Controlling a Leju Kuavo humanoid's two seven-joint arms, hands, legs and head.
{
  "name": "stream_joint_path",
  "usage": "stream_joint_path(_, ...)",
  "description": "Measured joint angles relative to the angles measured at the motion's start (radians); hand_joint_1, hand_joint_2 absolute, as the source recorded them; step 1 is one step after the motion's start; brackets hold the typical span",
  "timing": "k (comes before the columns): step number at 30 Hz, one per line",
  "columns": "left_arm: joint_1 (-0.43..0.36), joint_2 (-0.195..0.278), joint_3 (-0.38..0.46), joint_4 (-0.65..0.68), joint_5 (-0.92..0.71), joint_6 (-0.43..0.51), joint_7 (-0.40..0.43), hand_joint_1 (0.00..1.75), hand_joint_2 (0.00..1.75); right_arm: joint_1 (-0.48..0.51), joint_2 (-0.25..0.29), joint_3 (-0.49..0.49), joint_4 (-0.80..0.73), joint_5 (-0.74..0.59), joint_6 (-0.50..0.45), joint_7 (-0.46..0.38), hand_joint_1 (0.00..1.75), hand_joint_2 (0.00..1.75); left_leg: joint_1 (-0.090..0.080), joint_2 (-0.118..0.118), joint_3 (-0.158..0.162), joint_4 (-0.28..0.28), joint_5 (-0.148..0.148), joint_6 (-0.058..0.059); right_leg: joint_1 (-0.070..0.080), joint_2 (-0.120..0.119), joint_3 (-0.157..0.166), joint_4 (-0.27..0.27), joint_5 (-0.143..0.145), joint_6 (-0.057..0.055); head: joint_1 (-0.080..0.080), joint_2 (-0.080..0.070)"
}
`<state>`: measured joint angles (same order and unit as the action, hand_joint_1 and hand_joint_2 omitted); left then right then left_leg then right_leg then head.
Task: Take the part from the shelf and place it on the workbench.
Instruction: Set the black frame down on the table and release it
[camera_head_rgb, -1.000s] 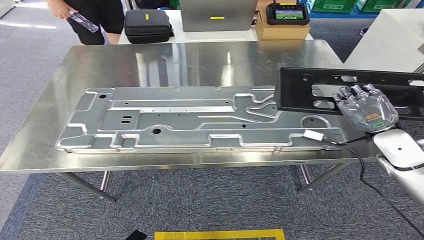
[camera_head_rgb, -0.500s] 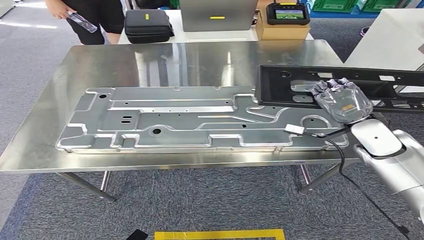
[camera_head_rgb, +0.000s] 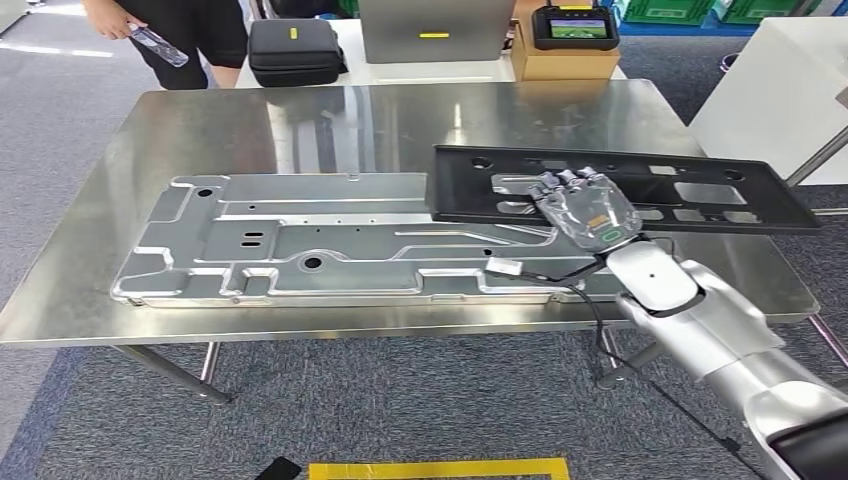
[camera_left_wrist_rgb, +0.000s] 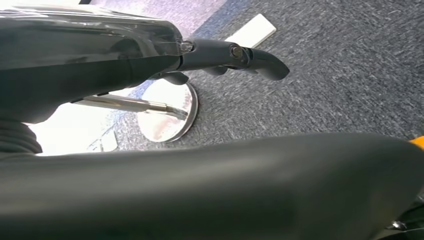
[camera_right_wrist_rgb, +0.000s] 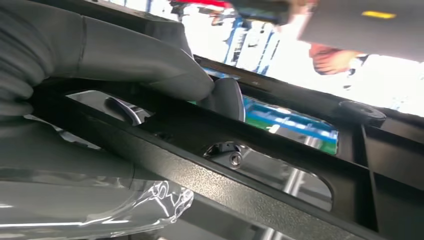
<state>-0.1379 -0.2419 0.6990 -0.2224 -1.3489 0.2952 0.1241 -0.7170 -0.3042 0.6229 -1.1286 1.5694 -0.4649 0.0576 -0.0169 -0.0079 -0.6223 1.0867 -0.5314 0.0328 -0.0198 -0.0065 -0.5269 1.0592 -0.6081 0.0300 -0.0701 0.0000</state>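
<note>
Black part (camera_head_rgb: 640, 185): long flat plastic-looking frame w/ cut-out windows and holes, held above the right half of the steel workbench (camera_head_rgb: 330, 120), its near-left end overlapping the big grey stamped metal plate (camera_head_rgb: 330, 245) lying there; can't tell if it touches the plate yet. Judgement: prob. light for its size, fairly stiff but thin ribs around the openings could flex or twist since it's carried from one spot w/ a long overhang on both sides; textured matte surface, so not very slippery. Sensible hold is a solid cross-bar near the middle, through a window, which is about where the robot has it. Right hand (camera_head_rgb: 588, 208) grips the near long rail approx. mid-length; in the right wrist view the thumb (camera_right_wrist_rgb: 150, 57) lies over a bar of the part and a dark fingertip (camera_right_wrist_rgb: 227, 97) pokes up through an opening, so fingers are clamped round that bar, not spread. Left hand (camera_left_wrist_rgb: 100, 55) hangs down by the carpet floor, one dark finger (camera_left_wrist_rgb: 240, 55) sticking out w/ nothing seen in it; whether the rest are curled or apart can't be told. Person stands beyond the bench's far left corner.
</note>
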Motion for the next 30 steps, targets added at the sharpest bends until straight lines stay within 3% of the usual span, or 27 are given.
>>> stream_joint_path(12, -0.001, -0.002, -0.015, 0.0, -0.013, -0.002, 0.015, 0.0, 1.75, -0.028, 0.143, 0.135, 0.105, 0.0, 0.005, 0.014, 1.75, 1.75, 0.0, 0.0, 0.0, 0.0, 0.0, 0.0, 0.0, 0.0, 0.0, 0.0, 0.0, 0.0, 0.0, 0.0)
stream_joint_path(25, -0.001, -0.004, -0.019, 0.0, -0.014, 0.0, -0.011, 0.0, 1.75, -0.033, 0.175, 0.224, 0.141, 0.0, 0.002, 0.039, 1.75, 1.75, 0.0, 0.0, 0.0, 0.0, 0.0, 0.0, 0.0, 0.0, 0.0, 0.0, 0.0, 0.0, 0.0, 0.0)
stream_joint_path(29, -0.002, -0.006, -0.027, 0.0, -0.014, 0.007, -0.022, 0.0, 1.75, -0.032, 0.174, 0.237, 0.141, 0.0, 0.002, 0.045, 0.0, 0.0, 0.0, 0.0, 0.0, 0.0, 0.0, 0.0, 0.0, 0.0, 0.0, 0.0, 0.0, 0.0, 0.0, 0.0)
stream_joint_path(30, -0.002, -0.006, -0.029, 0.0, -0.014, 0.012, -0.022, 0.0, 1.75, -0.031, 0.174, 0.24, 0.141, 0.0, 0.001, 0.046, 0.0, 0.0, 0.0, 0.0, 0.0, 0.0, 0.0, 0.0, 0.0, 0.0, 0.0, 0.0, 0.0, 0.0, 0.0, 0.0)
